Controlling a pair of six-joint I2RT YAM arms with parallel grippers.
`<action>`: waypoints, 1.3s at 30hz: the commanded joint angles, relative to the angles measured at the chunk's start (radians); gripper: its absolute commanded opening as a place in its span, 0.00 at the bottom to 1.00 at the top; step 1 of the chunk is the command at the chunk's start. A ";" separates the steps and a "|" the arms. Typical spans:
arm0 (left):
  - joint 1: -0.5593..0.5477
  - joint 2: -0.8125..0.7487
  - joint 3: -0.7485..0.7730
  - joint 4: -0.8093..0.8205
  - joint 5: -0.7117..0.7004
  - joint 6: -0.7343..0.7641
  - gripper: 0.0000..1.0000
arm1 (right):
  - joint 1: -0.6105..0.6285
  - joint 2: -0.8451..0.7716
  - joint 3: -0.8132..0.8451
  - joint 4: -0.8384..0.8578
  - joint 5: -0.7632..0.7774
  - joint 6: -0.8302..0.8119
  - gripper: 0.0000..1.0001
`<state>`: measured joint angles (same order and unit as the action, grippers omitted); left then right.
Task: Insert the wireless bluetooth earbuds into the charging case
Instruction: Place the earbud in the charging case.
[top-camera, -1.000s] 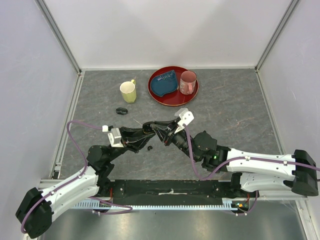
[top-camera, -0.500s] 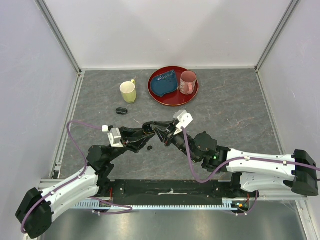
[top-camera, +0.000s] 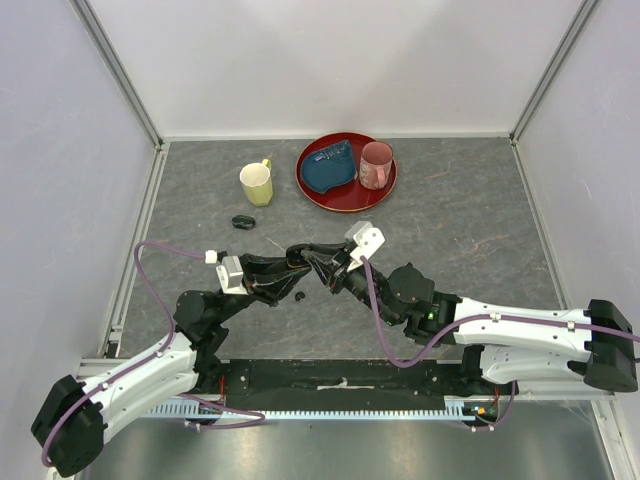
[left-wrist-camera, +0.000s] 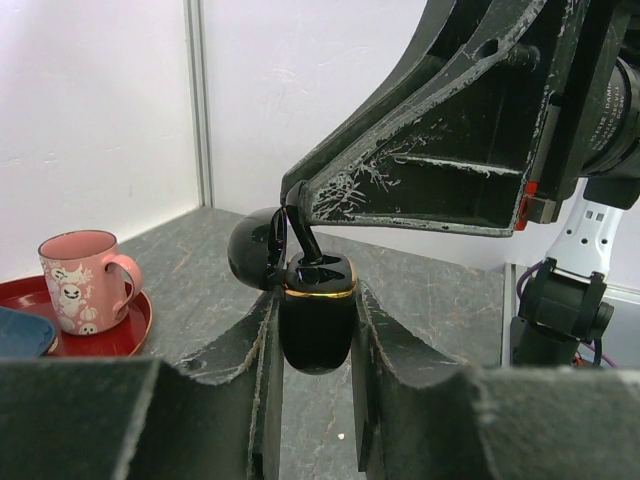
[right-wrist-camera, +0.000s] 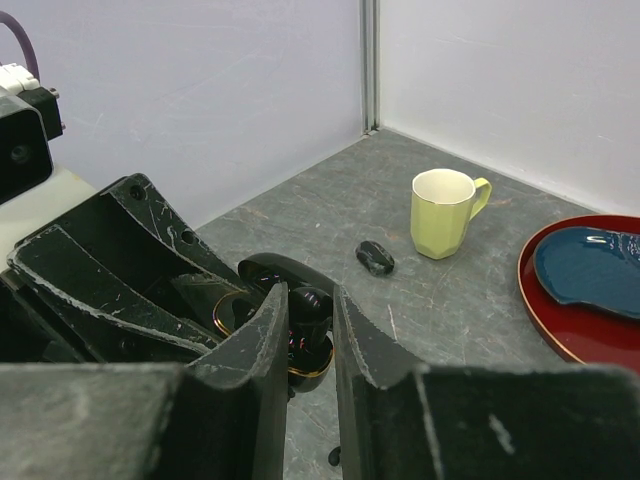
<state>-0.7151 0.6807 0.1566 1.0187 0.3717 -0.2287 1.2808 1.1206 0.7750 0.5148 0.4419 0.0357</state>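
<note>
My left gripper (left-wrist-camera: 315, 300) is shut on the black charging case (left-wrist-camera: 318, 325), which has a gold rim and stands upright with its lid (left-wrist-camera: 255, 250) hinged open to the left. My right gripper (right-wrist-camera: 310, 300) is shut on a small black earbud (right-wrist-camera: 312, 308). The earbud's stem (left-wrist-camera: 303, 238) dips into the open top of the case (right-wrist-camera: 312, 366). In the top view both grippers meet above the table's middle, left gripper (top-camera: 298, 258) against right gripper (top-camera: 326, 270). Another tiny earbud (top-camera: 299, 296) lies on the table just below them.
A second black oval case (top-camera: 242, 222) lies near a yellow mug (top-camera: 257, 184). A red tray (top-camera: 346, 203) at the back holds a blue dish (top-camera: 328, 168) and a pink mug (top-camera: 375, 165). White walls enclose the grey table on three sides.
My right gripper is still at the case with the earbud in it. The left gripper and the case have stayed put.
</note>
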 joint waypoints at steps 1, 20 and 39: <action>-0.001 -0.007 0.011 0.064 -0.007 -0.014 0.02 | 0.005 -0.010 0.006 -0.042 0.008 -0.030 0.00; -0.003 -0.007 0.012 0.064 -0.028 -0.004 0.02 | 0.005 -0.021 -0.009 -0.058 0.014 -0.072 0.00; -0.003 -0.007 0.011 0.069 0.000 -0.001 0.02 | 0.003 -0.008 -0.039 0.010 0.025 -0.068 0.00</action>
<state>-0.7158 0.6872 0.1566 0.9966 0.3721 -0.2287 1.2877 1.1145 0.7475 0.5343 0.4591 -0.0200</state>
